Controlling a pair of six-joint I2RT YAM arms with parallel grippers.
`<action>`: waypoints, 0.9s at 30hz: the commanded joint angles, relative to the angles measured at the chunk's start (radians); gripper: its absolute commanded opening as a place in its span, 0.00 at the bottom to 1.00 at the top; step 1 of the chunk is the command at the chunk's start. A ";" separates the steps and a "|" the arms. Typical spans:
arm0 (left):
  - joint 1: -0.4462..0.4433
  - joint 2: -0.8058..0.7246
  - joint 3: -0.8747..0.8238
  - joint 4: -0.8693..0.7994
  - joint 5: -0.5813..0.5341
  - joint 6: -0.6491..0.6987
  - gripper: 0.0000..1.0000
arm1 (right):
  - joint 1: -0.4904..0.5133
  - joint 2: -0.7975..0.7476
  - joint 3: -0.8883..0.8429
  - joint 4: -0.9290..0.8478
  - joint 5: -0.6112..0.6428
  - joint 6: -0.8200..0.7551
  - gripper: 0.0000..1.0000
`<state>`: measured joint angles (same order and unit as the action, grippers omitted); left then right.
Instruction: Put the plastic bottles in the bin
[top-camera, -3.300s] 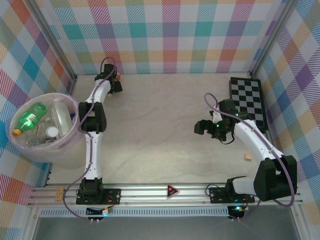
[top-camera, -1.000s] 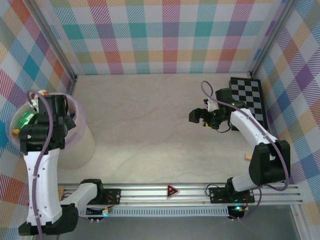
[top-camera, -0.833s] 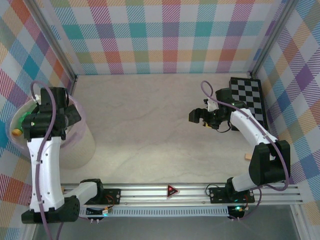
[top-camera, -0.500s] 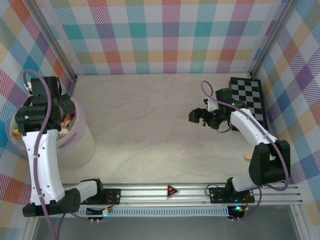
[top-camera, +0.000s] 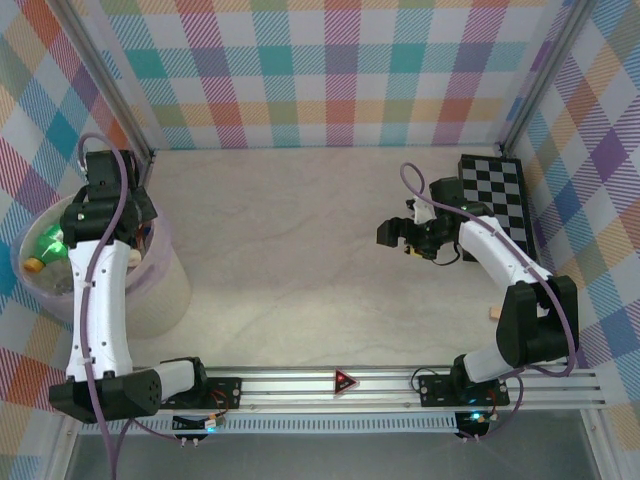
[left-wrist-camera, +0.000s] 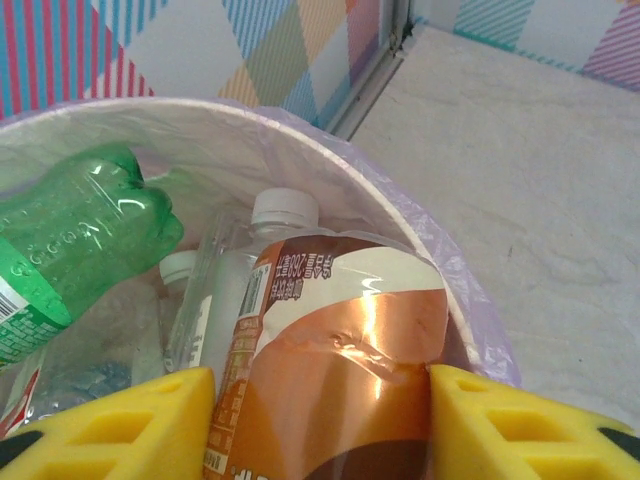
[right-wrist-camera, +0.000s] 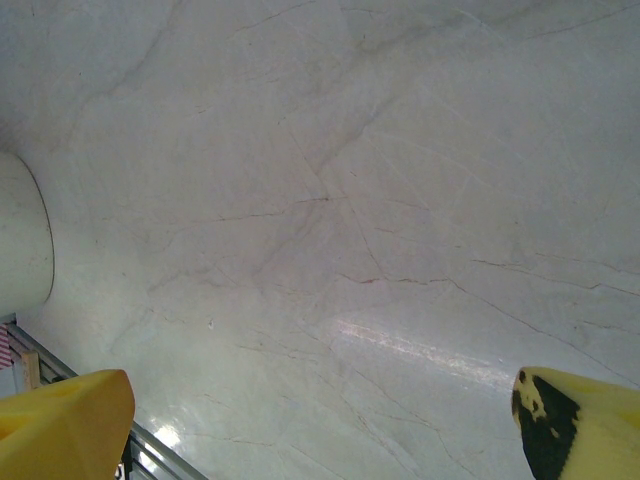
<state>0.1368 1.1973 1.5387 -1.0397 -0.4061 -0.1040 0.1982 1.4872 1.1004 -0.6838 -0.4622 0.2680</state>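
Brown-labelled bottle (left-wrist-camera: 340, 370) between left fingers (left-wrist-camera: 110, 425): glossy film label, creased, bright glare. Fingers: yellow, matt, foam-like. Beyond fingertips: green bottle (left-wrist-camera: 70, 240), shiny ribbed see-through plastic; clear bottle (left-wrist-camera: 215, 300), smooth white cap. Bin (left-wrist-camera: 250, 150): translucent lilac plastic, milky inside. Table (right-wrist-camera: 330, 200) between right fingers (right-wrist-camera: 60, 420): marble-look, smooth, faint sheen.

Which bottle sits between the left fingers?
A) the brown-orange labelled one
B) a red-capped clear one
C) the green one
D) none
A: the left wrist view has the brown-orange labelled bottle spanning the gap between the yellow fingers, over the bin, with the green bottle lying inside.
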 joint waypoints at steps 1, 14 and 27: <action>0.031 -0.028 -0.082 -0.107 -0.037 -0.030 0.47 | 0.009 0.003 -0.004 0.003 -0.025 -0.021 0.97; 0.059 -0.041 -0.237 -0.043 -0.058 -0.086 0.31 | 0.008 -0.007 -0.009 0.000 -0.020 -0.017 0.97; 0.037 -0.043 -0.330 0.078 0.218 -0.159 0.28 | 0.009 -0.005 -0.008 0.001 -0.016 -0.016 0.97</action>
<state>0.1905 1.0962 1.2907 -0.8356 -0.4187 -0.2070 0.2028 1.4872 1.0996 -0.6842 -0.4614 0.2680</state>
